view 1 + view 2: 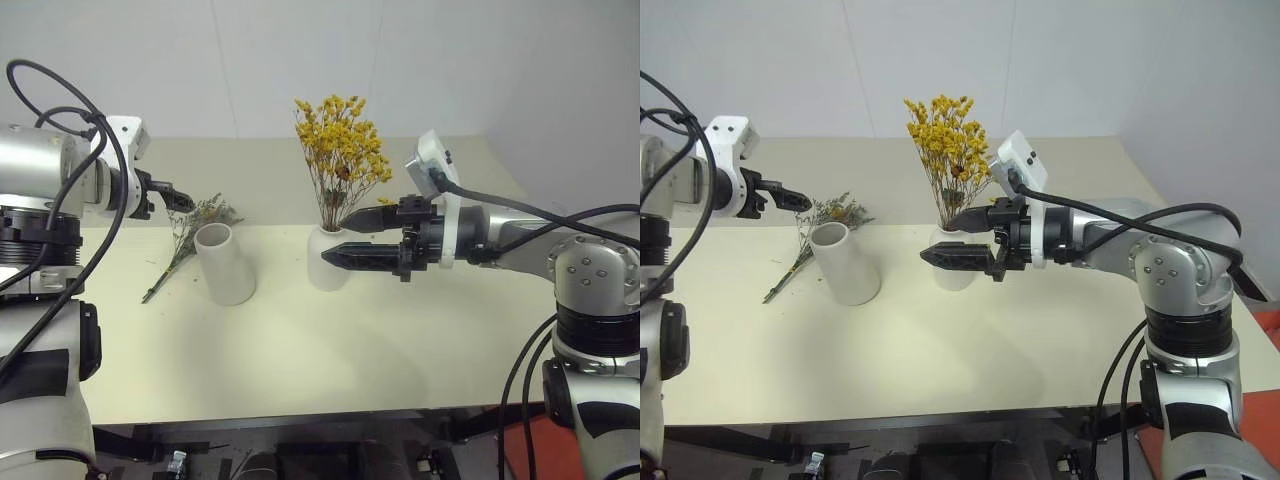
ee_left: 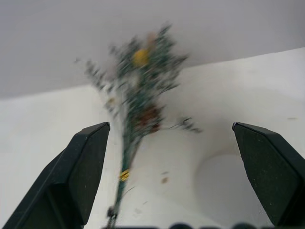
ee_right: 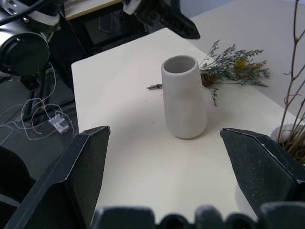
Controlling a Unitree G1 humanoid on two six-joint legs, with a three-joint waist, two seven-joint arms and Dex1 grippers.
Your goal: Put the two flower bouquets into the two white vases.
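While the yellow-orange bouquet point(image 1: 340, 150) stands upright with its stems in the narrow-necked white vase point(image 1: 325, 265), the grey-green bouquet point(image 1: 190, 235) lies flat on the cream surface point(image 1: 300, 350), just behind and to the left of the wide-mouthed white vase point(image 1: 225, 263), its stem end trailing out to the left of that vase and toward the front edge. That wide-mouthed vase stands upright and empty, with the narrow-necked vase a short way to its right and apart from it. No brand, label or writing can be read on either vase or on the surface. Up and to the left of the wide-mouthed vase, the left end effector point(image 1: 181, 199) hangs above the grey-green bouquet with its two black fingers spread wide and nothing between them. To the right of the wide-mouthed vase, the right end effector point(image 1: 335, 237) points sideways across the front of the narrow-necked vase, fingers likewise spread apart and empty.
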